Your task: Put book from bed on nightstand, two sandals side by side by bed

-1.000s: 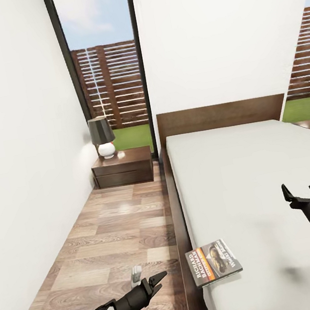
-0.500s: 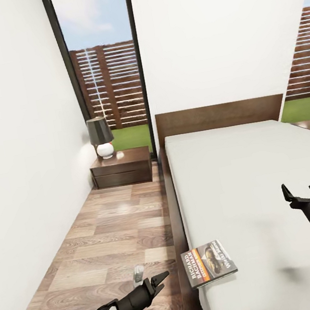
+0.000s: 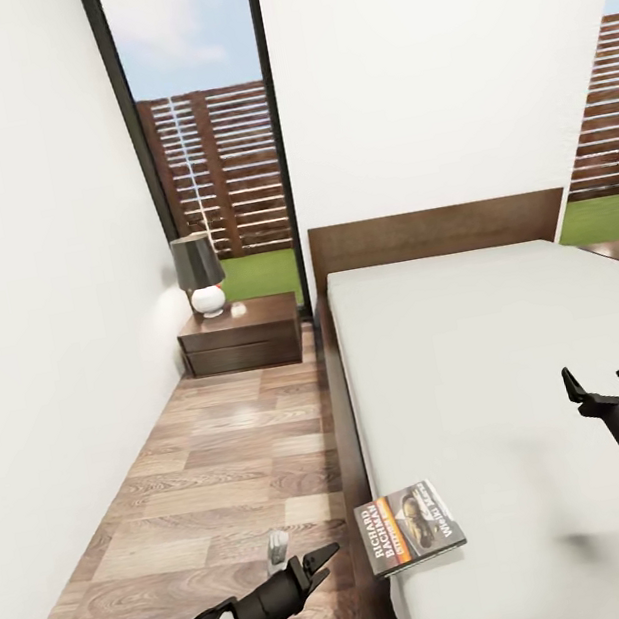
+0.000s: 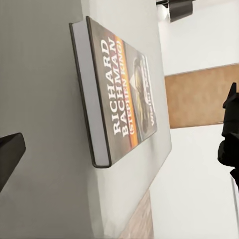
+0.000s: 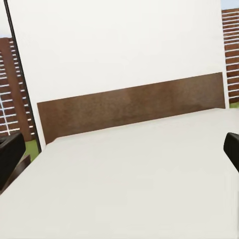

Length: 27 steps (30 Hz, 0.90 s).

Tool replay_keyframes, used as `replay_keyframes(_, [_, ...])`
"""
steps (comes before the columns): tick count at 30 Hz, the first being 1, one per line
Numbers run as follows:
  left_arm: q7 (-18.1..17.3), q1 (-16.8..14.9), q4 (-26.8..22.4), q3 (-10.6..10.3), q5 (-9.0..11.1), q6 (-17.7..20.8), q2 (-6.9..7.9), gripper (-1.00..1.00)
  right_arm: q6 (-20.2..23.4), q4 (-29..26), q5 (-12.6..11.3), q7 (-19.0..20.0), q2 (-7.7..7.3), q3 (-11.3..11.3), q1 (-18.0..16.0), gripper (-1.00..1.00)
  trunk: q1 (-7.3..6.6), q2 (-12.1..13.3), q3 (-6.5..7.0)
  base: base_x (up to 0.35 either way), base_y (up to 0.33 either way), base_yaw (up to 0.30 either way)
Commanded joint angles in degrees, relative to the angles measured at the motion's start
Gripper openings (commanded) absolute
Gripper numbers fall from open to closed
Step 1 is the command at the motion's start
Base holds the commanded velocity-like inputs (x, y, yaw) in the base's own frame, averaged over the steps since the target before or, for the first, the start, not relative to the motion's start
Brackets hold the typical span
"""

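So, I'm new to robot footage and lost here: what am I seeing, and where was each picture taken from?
These are simulator renders from a two-armed wheeled robot. The head view looks down over both arms. Its left pincer hangs over the wood floor beside the bed; its right pincer hovers above the mattress. Both are open and hold nothing. A striped book lies at the mattress edge, and the left wrist camera views its cover closely. The right wrist camera looks along the mattress to the headboard. A nightstand with a lamp stands by the window.
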Motion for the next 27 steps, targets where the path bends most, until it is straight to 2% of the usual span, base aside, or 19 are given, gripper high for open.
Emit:
replay_keyframes(1, [-0.1,0.0,0.0,-0.4,0.6,0.5,0.04,1.00,-0.2,0.1,-0.6,0.2,-0.06,0.4,-0.1,1.00,-0.01,0.0,-0.06,0.000,-0.103,0.000])
replay_keyframes(15, [-0.1,0.0,0.0,-0.4,0.6,0.5,0.04,1.00,-0.2,0.1,-0.6,0.2,-0.07,0.4,-0.1,1.00,-0.01,0.0,-0.06,0.000,-0.017,0.000])
replay_keyframes(21, [-0.1,0.0,0.0,-0.5,0.6,0.5,0.04,1.00,-0.2,0.1,-0.6,0.2,-0.06,0.4,-0.1,1.00,-0.01,0.0,-0.06,0.000,-0.184,0.000])
replay_keyframes(27, [-0.1,0.0,0.0,-0.5,0.6,0.5,0.04,1.00,-0.2,0.1,-0.6,0.2,-0.06,0.4,-0.1,1.00,-0.01,0.0,-0.06,0.000,-0.054,0.000])
